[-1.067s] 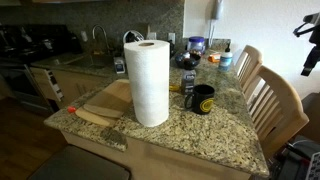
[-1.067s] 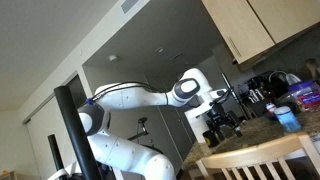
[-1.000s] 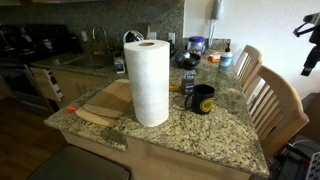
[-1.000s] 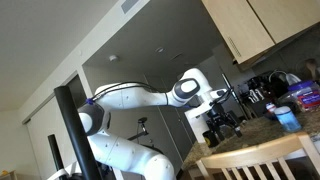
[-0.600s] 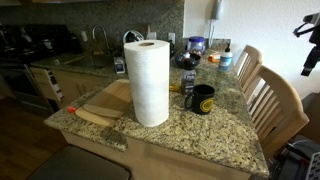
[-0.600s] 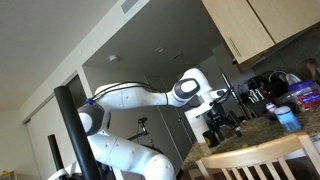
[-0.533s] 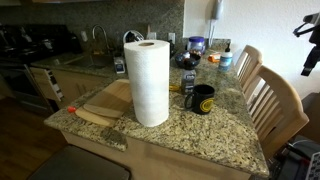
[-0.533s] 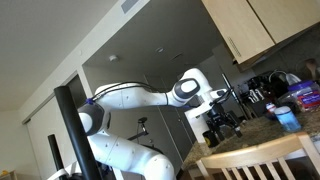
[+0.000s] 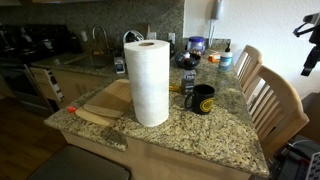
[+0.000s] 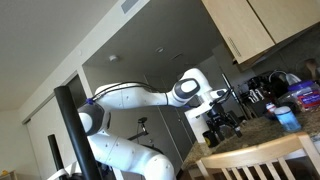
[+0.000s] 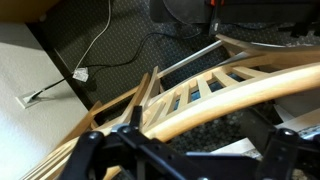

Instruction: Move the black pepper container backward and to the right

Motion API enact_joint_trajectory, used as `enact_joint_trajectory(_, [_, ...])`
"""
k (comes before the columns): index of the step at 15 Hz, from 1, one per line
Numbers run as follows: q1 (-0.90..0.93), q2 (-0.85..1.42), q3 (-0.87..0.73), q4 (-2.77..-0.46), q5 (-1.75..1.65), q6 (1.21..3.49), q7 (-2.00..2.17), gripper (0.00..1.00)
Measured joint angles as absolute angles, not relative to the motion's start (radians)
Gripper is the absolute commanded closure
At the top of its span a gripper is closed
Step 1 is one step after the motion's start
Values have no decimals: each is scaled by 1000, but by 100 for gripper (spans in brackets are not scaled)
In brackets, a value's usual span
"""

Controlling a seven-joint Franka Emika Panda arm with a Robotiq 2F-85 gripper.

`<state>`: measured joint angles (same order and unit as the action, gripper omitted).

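None of the move looks done to me. The black pepper container (image 9: 188, 80) stands on the granite counter (image 9: 200, 135), a little right of the frame's middle, and my gripper (image 11: 185, 160) is well apart from it. By my reckoning everything is left: reach in over the counter, close on the container, lift it, carry it backward and to the right, and set it down.

The container shows only small in an exterior view. It is upright, dark grey-black and narrow, with a darker top. Any label is too small to make out. It stands just above the black mug (image 9: 203, 98) in the frame and slightly to the mug's left. The two are so close that I cannot tell whether they touch.

Left of both, the white paper towel roll (image 9: 151, 82) rises tall beside a wooden cutting board (image 9: 105, 100). Two wooden chairs (image 9: 270, 95) line the counter's right edge.

In the wrist view my fingers (image 11: 88, 148) sit at the lower corners of the frame, spread wide with nothing between them. Through the gap I see only chair slats (image 11: 200, 90), dark floor (image 11: 90, 30) and a sliver of the counter at the lower right. A dark part of my arm (image 9: 311, 50) shows at the upper right edge, out past the chairs.
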<state>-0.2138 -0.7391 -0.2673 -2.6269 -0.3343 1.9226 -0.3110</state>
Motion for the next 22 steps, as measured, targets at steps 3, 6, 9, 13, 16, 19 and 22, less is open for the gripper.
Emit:
enact_joint_trajectory(3, [-214, -739, -267, -2627, -334, 1923, -311, 0])
enact_joint_trajectory(6, [-214, -739, -267, -2627, -334, 1923, -311, 0])
enact_joint_trajectory(9, [-202, -737, -261, -2621, -301, 1951, -277, 0])
enact_joint_trajectory(13, [-79, -704, -171, -2542, -82, 2124, -99, 0])
enact_joint_trajectory(16, [-25, -653, -77, -2483, -15, 2325, 27, 0])
enact_joint_trajectory(19, [-23, -642, -64, -2476, -14, 2337, 39, 0])
enact_joint_trajectory(22, [-25, -645, -72, -2476, -13, 2336, 48, 0])
